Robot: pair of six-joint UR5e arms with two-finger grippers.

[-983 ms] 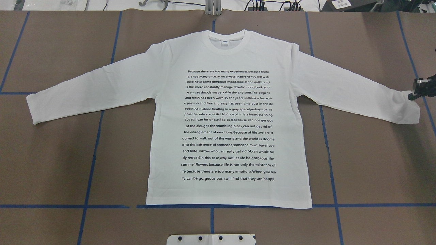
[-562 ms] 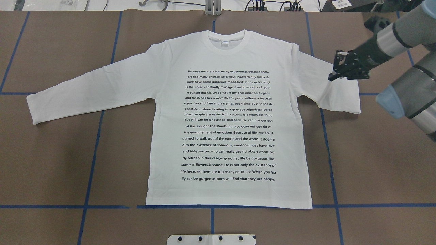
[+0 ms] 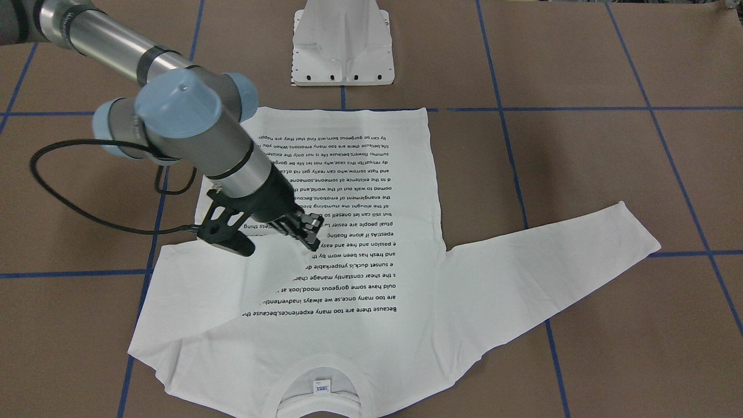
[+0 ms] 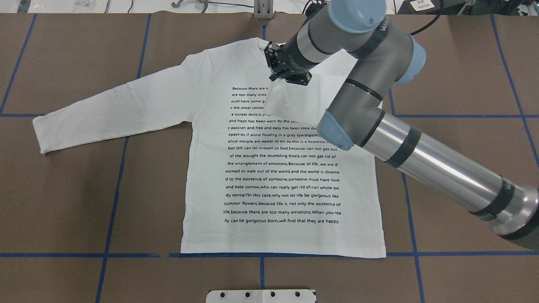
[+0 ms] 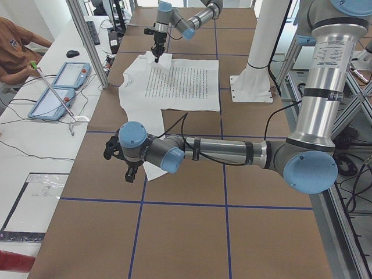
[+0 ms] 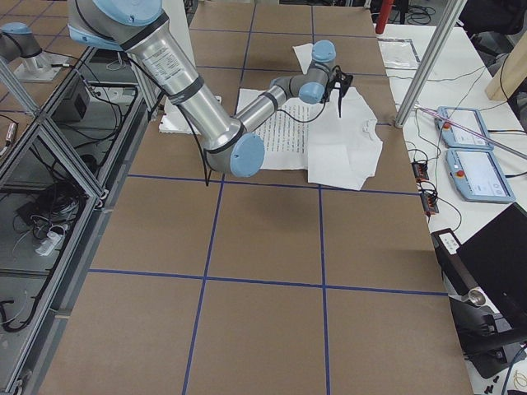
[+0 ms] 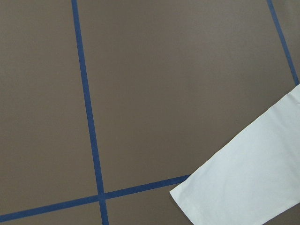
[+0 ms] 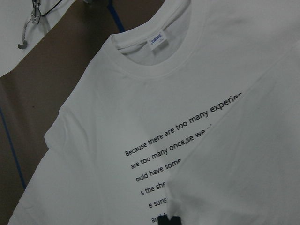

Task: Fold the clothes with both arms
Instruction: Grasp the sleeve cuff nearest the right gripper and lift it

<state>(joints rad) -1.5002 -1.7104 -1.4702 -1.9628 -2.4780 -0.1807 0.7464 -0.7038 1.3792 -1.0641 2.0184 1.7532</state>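
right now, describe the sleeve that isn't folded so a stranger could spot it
Find the white T-shirt spread on the brown table. Its unfolded sleeve stretches flat toward the robot's left, cuff on bare table. The other sleeve is doubled over the printed chest.

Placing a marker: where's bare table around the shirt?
Free: table between the outstretched sleeve and the hem-side tape line, left of the shirt. Crowded: chest, where the right gripper holds the folded sleeve, arm overhanging the right side; left gripper hovers by the outstretched sleeve's cuff.
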